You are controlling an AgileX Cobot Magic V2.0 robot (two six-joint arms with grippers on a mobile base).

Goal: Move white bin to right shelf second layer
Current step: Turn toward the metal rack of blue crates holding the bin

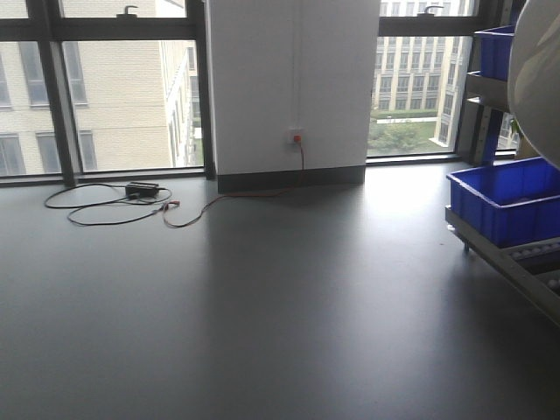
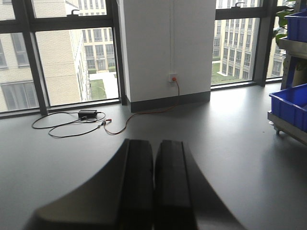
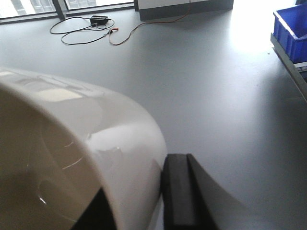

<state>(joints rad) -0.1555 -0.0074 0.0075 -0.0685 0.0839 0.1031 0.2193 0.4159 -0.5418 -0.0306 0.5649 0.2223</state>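
White bin point(image 1: 538, 79) hangs raised at the front view's right edge, above a blue crate point(image 1: 506, 197) on the roller rack point(image 1: 525, 262); grey floor point(image 1: 262, 306) lies open to the left. Left wrist view: left gripper point(image 2: 153, 187) jaws together, over open floor. Right wrist view: right gripper point(image 3: 144, 201) clamped across the bin's wall.
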